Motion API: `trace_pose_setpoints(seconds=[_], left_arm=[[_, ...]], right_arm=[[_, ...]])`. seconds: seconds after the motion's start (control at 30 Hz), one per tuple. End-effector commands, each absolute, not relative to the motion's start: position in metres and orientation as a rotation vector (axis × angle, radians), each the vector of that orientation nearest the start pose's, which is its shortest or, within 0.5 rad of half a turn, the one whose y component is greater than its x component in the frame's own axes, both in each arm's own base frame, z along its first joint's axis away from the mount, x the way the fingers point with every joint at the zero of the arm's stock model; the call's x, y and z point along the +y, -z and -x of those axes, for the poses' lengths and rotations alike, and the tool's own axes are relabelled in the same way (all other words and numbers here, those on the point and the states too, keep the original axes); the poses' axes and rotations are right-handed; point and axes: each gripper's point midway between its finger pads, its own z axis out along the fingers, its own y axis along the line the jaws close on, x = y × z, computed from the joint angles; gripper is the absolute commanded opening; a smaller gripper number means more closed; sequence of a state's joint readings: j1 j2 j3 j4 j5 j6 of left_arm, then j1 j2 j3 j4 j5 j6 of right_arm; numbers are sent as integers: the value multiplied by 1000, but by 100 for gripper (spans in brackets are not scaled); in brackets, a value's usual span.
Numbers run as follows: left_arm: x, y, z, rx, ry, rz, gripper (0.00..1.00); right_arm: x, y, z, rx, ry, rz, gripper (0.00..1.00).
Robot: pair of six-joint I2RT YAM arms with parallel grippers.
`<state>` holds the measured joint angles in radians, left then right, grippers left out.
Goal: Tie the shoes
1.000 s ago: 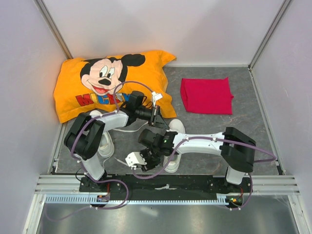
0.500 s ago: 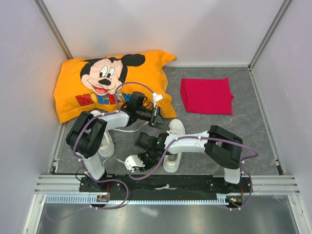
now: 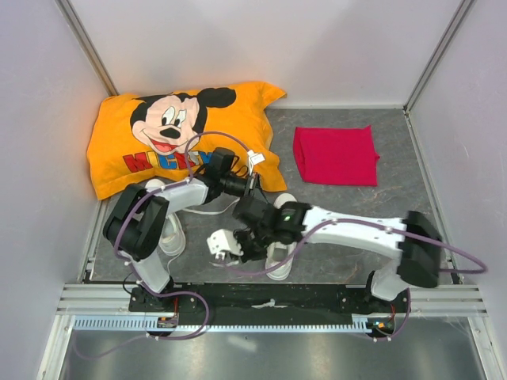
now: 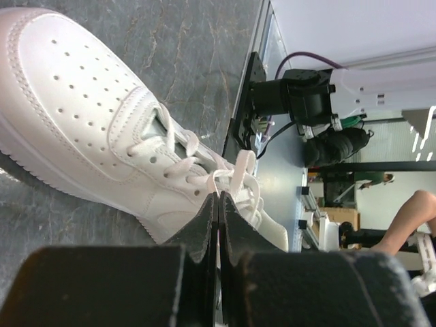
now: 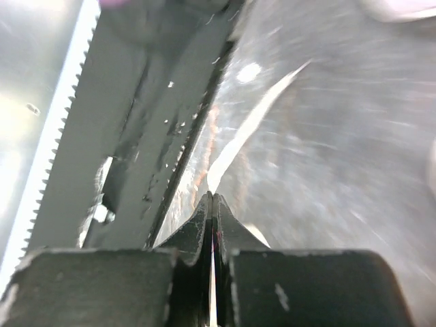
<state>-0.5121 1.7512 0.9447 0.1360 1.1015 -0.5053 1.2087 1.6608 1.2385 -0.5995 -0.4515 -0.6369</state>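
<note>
1. Left gripper (image 4: pixel 218 199) is clenched on a lace loop (image 4: pixel 235 170) of the white sneaker (image 4: pixel 75 109), which lies right in front of its fingertips, toe pointing up-left in the wrist view
2. Right gripper (image 5: pixel 211 199) is pinched tight on a thin lace strand (image 5: pixel 255 116) running away from its fingertips over the grey table (image 5: pixel 354 170), and that view's pretty blurry
3. Second sneaker (image 3: pixel 173 237) sits well apart from both sets of fingers, under the left arm

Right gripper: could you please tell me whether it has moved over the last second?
Yes. The right gripper, shut on a lace, has moved away from the black base rail, toward the orange pillow.
</note>
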Motion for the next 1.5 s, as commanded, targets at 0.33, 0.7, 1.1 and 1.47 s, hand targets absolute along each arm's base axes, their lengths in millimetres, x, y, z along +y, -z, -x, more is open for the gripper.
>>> trace_pose_setpoints(seconds=[0.33,0.7,1.1,1.47], left_arm=[[-272,-185,-244,2142,1407,-882,1],[-225,-189,-270,2131,1079,-914,2],[-166,-190,-281,2175,798,-857,1],[-124,-187,-270,2191,511,-897,2]], right_arm=[[194,-217,-164,1867,-410,1661,0],[91,-189,-155,2011,47,1526,0],[39,-160,-155,2089,339,1425,0],[17,-148,-157,2085,498,1456,0]])
